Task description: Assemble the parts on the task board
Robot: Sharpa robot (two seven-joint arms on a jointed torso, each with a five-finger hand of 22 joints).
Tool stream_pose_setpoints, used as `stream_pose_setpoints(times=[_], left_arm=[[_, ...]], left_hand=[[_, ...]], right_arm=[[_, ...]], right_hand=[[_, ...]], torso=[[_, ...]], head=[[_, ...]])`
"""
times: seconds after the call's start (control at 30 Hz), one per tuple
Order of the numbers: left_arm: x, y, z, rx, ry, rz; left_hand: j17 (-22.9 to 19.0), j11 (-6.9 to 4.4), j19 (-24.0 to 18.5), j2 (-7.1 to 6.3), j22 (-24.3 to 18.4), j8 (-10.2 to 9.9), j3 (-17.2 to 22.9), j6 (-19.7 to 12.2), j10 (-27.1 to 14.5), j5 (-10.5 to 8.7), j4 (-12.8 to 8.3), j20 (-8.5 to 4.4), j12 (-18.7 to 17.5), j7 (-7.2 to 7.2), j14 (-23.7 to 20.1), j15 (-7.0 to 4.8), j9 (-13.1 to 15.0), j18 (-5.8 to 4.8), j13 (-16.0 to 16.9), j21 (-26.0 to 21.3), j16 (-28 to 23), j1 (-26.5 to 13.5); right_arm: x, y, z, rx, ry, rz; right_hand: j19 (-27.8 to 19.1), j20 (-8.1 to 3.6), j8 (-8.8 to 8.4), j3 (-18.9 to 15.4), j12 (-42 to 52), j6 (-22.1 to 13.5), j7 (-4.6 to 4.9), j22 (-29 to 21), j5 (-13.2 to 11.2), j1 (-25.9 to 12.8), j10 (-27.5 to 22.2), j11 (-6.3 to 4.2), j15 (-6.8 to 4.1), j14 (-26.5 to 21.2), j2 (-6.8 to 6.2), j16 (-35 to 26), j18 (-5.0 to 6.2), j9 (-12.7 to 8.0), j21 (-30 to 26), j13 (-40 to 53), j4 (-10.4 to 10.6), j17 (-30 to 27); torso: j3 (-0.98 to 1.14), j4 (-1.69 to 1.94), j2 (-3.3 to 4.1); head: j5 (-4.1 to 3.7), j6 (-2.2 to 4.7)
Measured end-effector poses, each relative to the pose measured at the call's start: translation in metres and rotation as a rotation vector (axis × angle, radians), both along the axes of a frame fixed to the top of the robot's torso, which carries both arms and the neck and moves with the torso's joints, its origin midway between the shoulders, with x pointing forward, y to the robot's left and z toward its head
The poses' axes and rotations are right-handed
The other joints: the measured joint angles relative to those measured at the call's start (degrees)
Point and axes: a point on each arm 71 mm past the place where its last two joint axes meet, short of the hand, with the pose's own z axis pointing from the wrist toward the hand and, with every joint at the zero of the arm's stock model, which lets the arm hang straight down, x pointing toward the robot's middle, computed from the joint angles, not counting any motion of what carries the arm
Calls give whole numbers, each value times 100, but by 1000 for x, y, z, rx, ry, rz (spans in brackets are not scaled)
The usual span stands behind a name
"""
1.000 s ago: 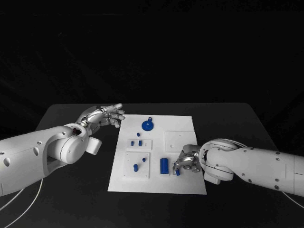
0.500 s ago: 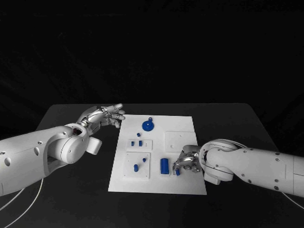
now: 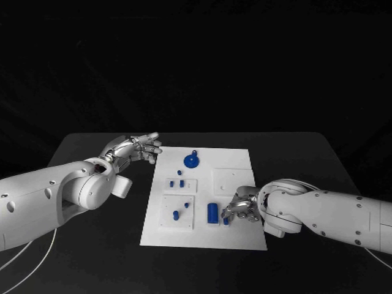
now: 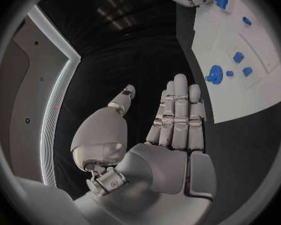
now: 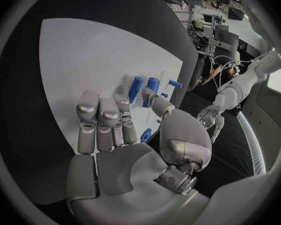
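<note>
The left hand (image 3: 134, 147) is held above the bare black table (image 3: 90, 245), just off the far left corner of the white rectangular task board (image 3: 236, 239). In the left wrist view its silver fingers (image 4: 178, 110) are seen stretched out straight and side by side, the thumb apart, and nothing is held — the hand is open and touches nothing. Its fingertips reach as far as the board's left edge.

The board lies lengthwise in the middle of the table, with dark surface showing all round its four edges. On its far part a round blue disc-shaped part with a small tab (image 3: 191, 162) is seen, well apart from both hands. Below it, small blue blocks (image 3: 176, 183) stand on a raised white square, and nearer still a blue oval piece (image 3: 177, 215) and a small blue peg (image 3: 186, 205) sit on a second raised square near the left edge. A plain white raised square (image 3: 228, 178) occupies the right middle of the board.

To the right of the oval piece a blue cylinder-like part (image 3: 212, 212) lies on its side on the board, and just beside it a smaller blue part (image 3: 225, 221) is seen at the fingertips of the right hand (image 3: 241, 208). The right hand is lowered over the board's near right area, fingers curled down toward this small part — whether it is actually gripped cannot be told. In the right wrist view, blue pieces (image 5: 135, 89) are seen just beyond the fingers (image 5: 100, 120). The board's near edge and near right corner remain uncovered.
</note>
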Motion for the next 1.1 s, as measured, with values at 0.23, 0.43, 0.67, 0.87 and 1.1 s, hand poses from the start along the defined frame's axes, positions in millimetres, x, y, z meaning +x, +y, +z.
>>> stream_pose_setpoints(times=[0.23, 0.43, 0.67, 0.87, 1.1], left_arm=[[0, 0, 0, 0, 0, 0], [0, 0, 0, 0, 0, 1], [0, 1, 0, 1, 0, 2], [0, 1, 0, 1, 0, 2], [0, 1, 0, 1, 0, 2]], left_hand=[[-1, 0, -1, 0, 5, 0, 0, 0, 1, 0, 0, 1, 0, 0, 0, 0, 1, 0, 0, 0, 0, 0], [5, 15, -1, 0, 4, 0, 0, 0, -15, 0, 0, 1, 0, 0, 0, 0, 1, -1, 0, 0, 0, 0], [4, 21, -2, 0, 4, 0, 0, 0, -21, 0, 0, 2, 0, 0, 0, 0, 1, 0, 0, 0, 0, 0], [4, 21, -3, 0, 9, 0, 0, 0, -21, 0, 0, 3, 0, 0, 0, 0, 1, 0, 0, 0, 0, 0], [9, 20, -11, 0, 8, 0, 0, 0, -20, 0, 0, 11, 0, 0, 0, 0, 0, 0, 0, 0, 0, 0]], right_arm=[[0, 0, 0, 2, -1, 1], [-2, -2, 0, 9, 5, 15], [-7, -5, -2, 13, 37, 48], [-10, -8, -4, 17, 55, 62], [-11, -6, -5, 22, 62, 72]], right_hand=[[-12, -31, -11, 0, 0, -1, 0, 0, 0, -4, 0, 0, 0, -1, -4, 0, 1, 7, 0, 0, 0, 0], [-12, -31, -48, -97, 0, -1, -1, -1, 0, 143, 0, 0, -19, 17, -86, 0, 0, 9, 0, 9, -147, 0], [-13, -31, -48, -292, 0, -10, -10, -1, 0, 300, 0, 0, -20, 16, -155, 0, 1, 10, 0, 16, -342, -9], [-34, -51, -43, -322, 0, -10, -11, -1, 0, 300, 0, 0, -37, -1, -155, 0, 0, 20, 0, 16, -347, -8], [-35, -51, -43, -441, 0, -10, -12, -1, 0, 318, 0, 0, -37, -1, 90, 0, 0, 15, 0, 20, -318, -8]], torso=[[1, 0, 0], [1, 1, 0], [1, 1, 0], [4, -3, -1], [4, -3, -1]], head=[[2, -1], [-2, -1], [-3, -9], [2, -14], [-3, -14]])
